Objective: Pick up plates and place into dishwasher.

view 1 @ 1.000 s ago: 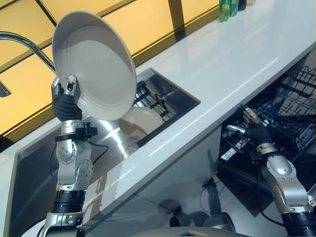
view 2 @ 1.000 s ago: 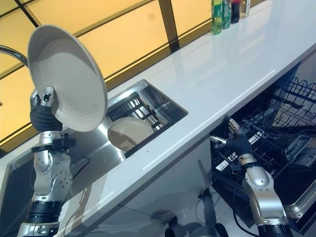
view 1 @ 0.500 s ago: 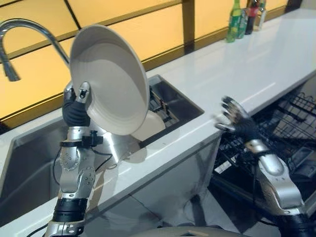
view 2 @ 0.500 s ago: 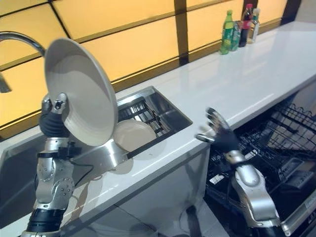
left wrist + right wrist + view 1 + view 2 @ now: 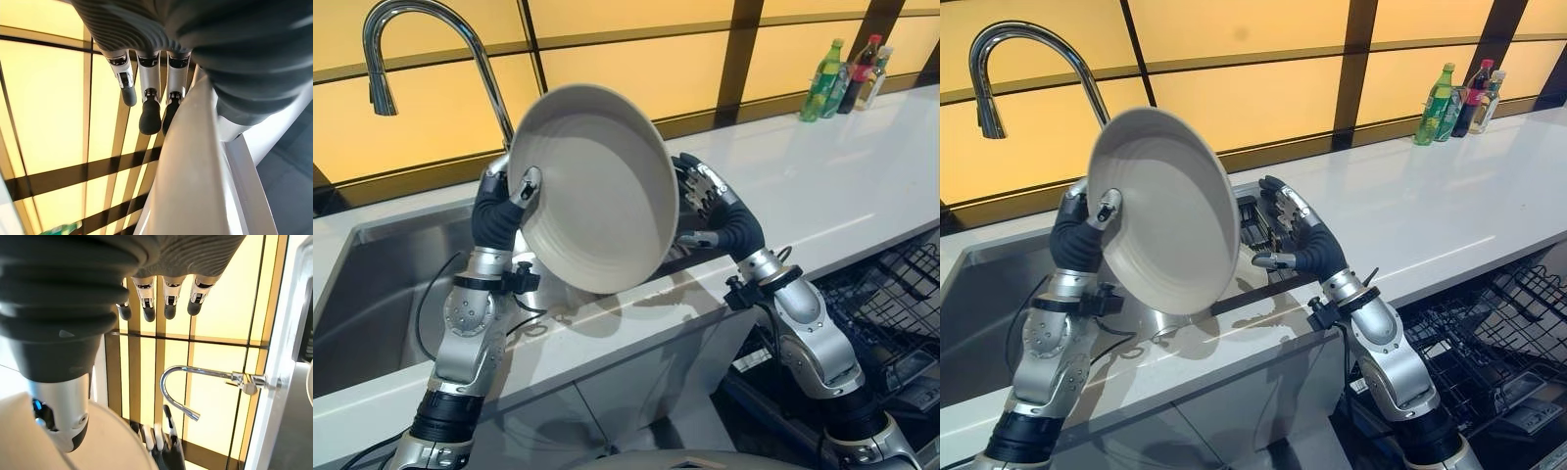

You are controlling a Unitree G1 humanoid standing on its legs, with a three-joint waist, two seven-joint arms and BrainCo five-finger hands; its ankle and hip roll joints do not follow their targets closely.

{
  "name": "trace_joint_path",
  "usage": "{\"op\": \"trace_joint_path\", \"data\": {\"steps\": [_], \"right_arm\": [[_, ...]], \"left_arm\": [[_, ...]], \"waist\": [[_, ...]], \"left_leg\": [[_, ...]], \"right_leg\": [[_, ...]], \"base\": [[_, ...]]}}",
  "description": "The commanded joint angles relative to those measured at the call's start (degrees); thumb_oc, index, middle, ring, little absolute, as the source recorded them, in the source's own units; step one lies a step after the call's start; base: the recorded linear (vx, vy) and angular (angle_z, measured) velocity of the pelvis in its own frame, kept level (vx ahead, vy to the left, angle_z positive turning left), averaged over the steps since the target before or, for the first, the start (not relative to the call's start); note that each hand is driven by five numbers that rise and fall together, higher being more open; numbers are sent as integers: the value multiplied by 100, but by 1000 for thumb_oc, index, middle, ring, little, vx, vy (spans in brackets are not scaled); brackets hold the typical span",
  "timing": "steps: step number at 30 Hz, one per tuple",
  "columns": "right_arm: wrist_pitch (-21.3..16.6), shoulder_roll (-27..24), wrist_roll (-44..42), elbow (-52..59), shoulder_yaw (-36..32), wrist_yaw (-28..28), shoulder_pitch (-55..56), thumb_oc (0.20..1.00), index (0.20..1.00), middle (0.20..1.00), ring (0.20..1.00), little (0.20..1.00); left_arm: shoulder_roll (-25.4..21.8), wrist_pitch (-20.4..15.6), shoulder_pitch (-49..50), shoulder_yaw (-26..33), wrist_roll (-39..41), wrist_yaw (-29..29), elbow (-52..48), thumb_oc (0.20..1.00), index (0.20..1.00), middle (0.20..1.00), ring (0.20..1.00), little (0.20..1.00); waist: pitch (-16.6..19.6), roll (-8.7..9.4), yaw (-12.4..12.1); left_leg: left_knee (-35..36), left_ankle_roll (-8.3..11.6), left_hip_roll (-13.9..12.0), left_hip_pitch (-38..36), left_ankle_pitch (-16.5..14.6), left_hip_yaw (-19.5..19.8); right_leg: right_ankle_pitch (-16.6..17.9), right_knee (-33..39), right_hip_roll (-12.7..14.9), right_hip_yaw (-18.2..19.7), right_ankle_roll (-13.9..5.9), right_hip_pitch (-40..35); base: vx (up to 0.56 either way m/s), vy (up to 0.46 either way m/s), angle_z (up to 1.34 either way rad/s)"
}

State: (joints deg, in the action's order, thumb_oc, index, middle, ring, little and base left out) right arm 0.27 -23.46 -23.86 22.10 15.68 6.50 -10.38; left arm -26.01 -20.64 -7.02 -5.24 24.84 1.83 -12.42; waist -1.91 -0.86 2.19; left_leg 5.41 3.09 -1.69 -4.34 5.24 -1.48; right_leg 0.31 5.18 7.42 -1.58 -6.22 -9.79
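Plate [image 5: 597, 191] stands tilted above the sink [image 5: 372, 294], pinched by your left hand [image 5: 499, 201]; your spread right hand [image 5: 710, 206] waits just beside its far rim.

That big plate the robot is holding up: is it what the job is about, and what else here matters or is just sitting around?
Part of the job:
plate, pinched at its rim by the left robot hand
right robot hand, open beside the plate
dishwasher rack, open at lower right

Just lying about:
faucet
sink
bottles on the countertop
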Motion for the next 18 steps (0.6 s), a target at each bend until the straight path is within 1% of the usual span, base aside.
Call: {"op": "trace_joint_path", "data": {"steps": [1, 4, 6, 7, 9, 12, 13, 16, 18], "right_arm": [[-345, 101, -225, 352, 195, -136, -745, 1000, 1000, 1000, 1000, 1000], [-253, 105, -323, 353, 308, -214, -812, 1000, 1000, 1000, 1000, 1000], [-195, 87, -360, 334, 397, -280, -853, 1000, 1000, 1000, 1000, 1000], [-184, 78, -382, 316, 454, -301, -886, 1000, 1000, 1000, 1000, 1000], [-167, 86, -361, 319, 516, -337, -903, 1000, 1000, 1000, 1000, 1000], [-148, 105, -373, 272, 605, -392, -934, 1000, 1000, 1000, 1000, 1000], [-94, 124, -363, 247, 642, -415, -942, 1000, 1000, 1000, 1000, 1000], [-5, 97, -371, 219, 701, -487, -935, 1000, 1000, 1000, 1000, 1000], [10, 70, -378, 204, 695, -501, -938, 1000, 1000, 1000, 1000, 1000]], "left_arm": [[-263, -388, -758, -180, -801, 447, -63, 200, 200, 200, 200, 200], [-289, -487, -818, -330, -1350, 642, -75, 200, 200, 200, 200, 200], [-357, -549, -873, -402, -1542, 743, -37, 200, 200, 200, 200, 200], [-397, -598, -921, -457, -1788, 901, -16, 200, 200, 200, 200, 200], [-444, -613, -980, -515, -1958, 1118, -5, 200, 200, 200, 200, 200], [-482, -769, -1059, -573, -2538, 1625, 40, 200, 200, 200, 200, 200], [-499, -825, -1065, -593, -2867, 1814, 14, 200, 200, 200, 200, 200], [-563, -881, -1070, -650, -3356, 2069, -8, 200, 200, 200, 200, 200], [-631, -862, -1078, -660, -3346, 2076, 29, 200, 200, 200, 200, 200]], "waist": [[-39, 137, -75], [-37, 165, -95], [-25, 178, -100], [-22, 187, -100], [-13, 198, -102], [0, 215, -103], [9, 222, -107], [18, 235, -107], [23, 242, -102]], "left_leg": [[-138, 93, -248, -321, -461, -186], [-127, 88, -252, -310, -457, -196], [-111, 89, -258, -308, -449, -225], [-100, 85, -258, -308, -448, -234], [-92, 86, -257, -307, -445, -246], [-75, 86, -259, -308, -442, -259], [-70, 90, -261, -304, -440, -267], [-63, 97, -273, -298, -434, -307], [-61, 104, -282, -295, -428, -332]], "right_leg": [[289, -103, 69, -108, -13, 308], [292, -88, 57, -121, -12, 308], [296, -80, 58, -150, -20, 306], [295, -77, 59, -166, -22, 305], [297, -70, 65, -182, -28, 303], [317, -51, 69, -199, -35, 312], [327, -42, 73, -206, -43, 318], [338, -34, 76, -220, -50, 327], [342, -37, 80, -227, -57, 333]], "base": [[-43, -30, -4], [-43, -25, -1], [-31, -14, 0], [-31, -12, 0], [0, 0, 0], [0, 0, 0], [0, 0, 0], [0, 0, 0], [0, 0, 0]]}}
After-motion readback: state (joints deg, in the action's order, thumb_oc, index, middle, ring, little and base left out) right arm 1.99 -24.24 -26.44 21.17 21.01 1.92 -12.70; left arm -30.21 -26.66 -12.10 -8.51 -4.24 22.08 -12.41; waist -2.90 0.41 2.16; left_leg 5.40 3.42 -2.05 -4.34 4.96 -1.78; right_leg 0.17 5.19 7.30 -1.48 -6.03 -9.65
